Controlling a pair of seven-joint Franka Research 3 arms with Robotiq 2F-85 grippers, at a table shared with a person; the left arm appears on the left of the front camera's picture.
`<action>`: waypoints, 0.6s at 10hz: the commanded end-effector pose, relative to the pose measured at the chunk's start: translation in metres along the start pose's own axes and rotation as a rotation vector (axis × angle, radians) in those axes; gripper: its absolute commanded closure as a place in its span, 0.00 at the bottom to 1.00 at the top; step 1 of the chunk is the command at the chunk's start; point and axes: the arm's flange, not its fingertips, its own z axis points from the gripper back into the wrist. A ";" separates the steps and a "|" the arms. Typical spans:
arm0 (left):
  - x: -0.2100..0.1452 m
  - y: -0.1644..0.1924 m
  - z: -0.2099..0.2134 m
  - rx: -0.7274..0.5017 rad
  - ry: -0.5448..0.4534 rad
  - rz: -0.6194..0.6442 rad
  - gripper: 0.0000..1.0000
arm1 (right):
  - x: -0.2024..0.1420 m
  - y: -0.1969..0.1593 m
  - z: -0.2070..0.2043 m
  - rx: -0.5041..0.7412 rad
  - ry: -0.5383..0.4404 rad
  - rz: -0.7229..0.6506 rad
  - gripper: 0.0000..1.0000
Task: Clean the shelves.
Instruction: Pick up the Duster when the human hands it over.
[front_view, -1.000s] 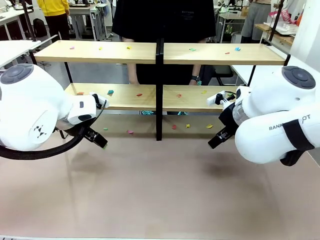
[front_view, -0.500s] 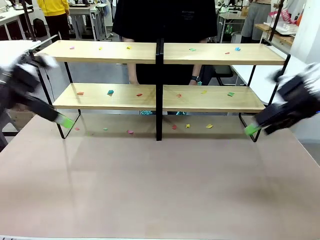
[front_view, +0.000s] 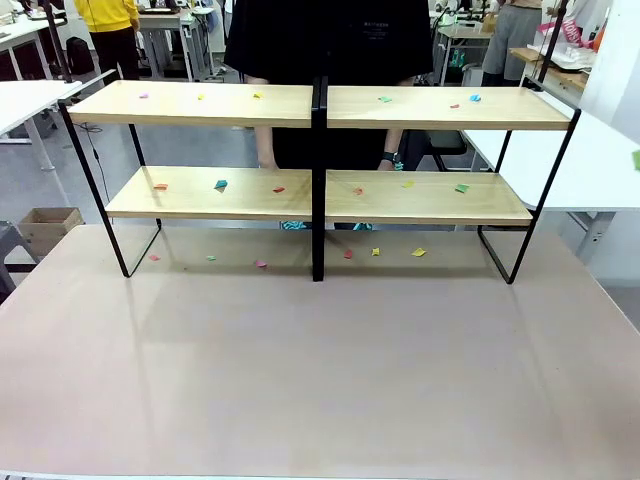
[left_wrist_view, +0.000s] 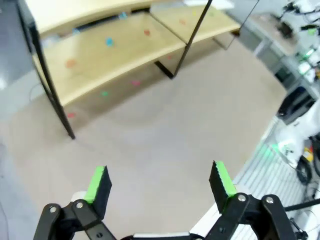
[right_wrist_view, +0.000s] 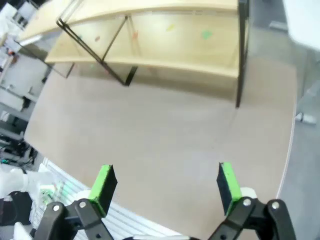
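Observation:
The shelves (front_view: 220, 195) stand across the far half of the table: two tiers of light wooden boards on a thin black frame with a central post. Small coloured paper scraps (front_view: 220, 185) lie on both tiers and on the table under the lower boards. From high above the table my left gripper (left_wrist_view: 160, 182) looks down, open and holding nothing, with the shelves (left_wrist_view: 115, 55) far ahead of it. My right gripper (right_wrist_view: 166, 182) is also open and holds nothing, well back from the shelves (right_wrist_view: 170, 45).
A person in a black top (front_view: 320, 40) stands right behind the shelves. The beige table (front_view: 320, 370) stretches bare in front of them. White tables (front_view: 600, 160) flank the scene, and a cardboard box (front_view: 48, 222) sits on the floor at the left.
Both arms stood in front of the shelves a second ago. They have swung outward, left and right, and are gone from the front view.

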 end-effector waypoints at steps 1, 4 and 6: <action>-0.008 -0.024 -0.003 0.051 -0.078 -0.132 0.00 | 0.004 0.003 0.004 -0.068 -0.075 0.030 0.00; 0.005 -0.042 -0.004 0.113 -0.125 -0.185 0.00 | 0.021 0.005 0.012 -0.039 -0.143 0.076 0.00; 0.011 -0.049 -0.015 0.104 -0.115 -0.193 0.00 | 0.026 0.009 0.011 -0.016 -0.155 0.114 0.00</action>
